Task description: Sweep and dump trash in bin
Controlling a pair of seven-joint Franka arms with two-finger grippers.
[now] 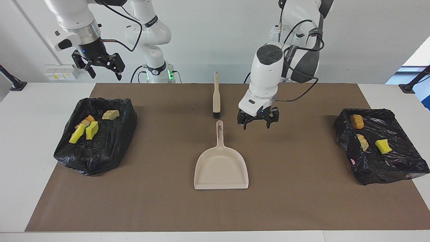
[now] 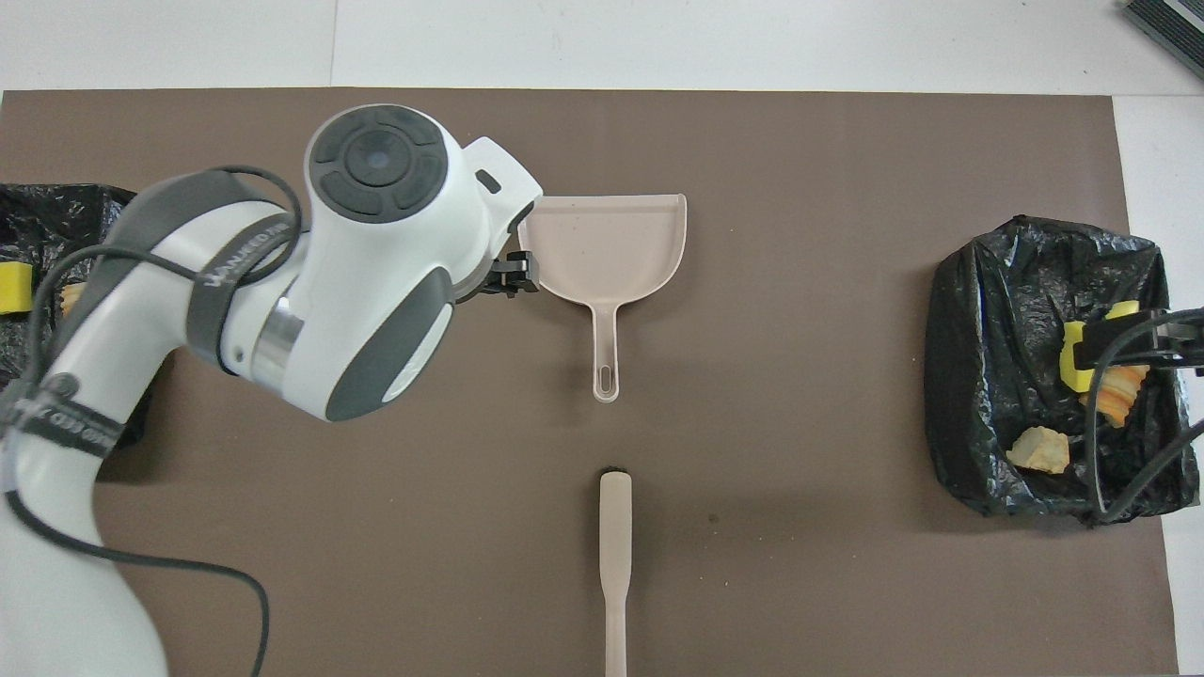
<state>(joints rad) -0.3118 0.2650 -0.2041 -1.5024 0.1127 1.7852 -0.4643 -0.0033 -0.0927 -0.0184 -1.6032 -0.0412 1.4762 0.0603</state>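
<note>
Brown mat holds an empty dustpan; left gripper hangs wide beside its handle, right gripper wide, upper left. Bumping could shift it.

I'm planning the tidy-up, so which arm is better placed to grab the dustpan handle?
Left: the left gripper hangs open beside the dustpan handle; the right gripper waits high over the table's edge.

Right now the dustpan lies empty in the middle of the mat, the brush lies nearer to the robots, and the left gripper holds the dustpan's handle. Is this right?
Not quite. The left gripper holds nothing: in the facing view it hangs open above the mat beside the handle of the dustpan. The dustpan is empty, and the brush lies nearer to the robots.
</note>
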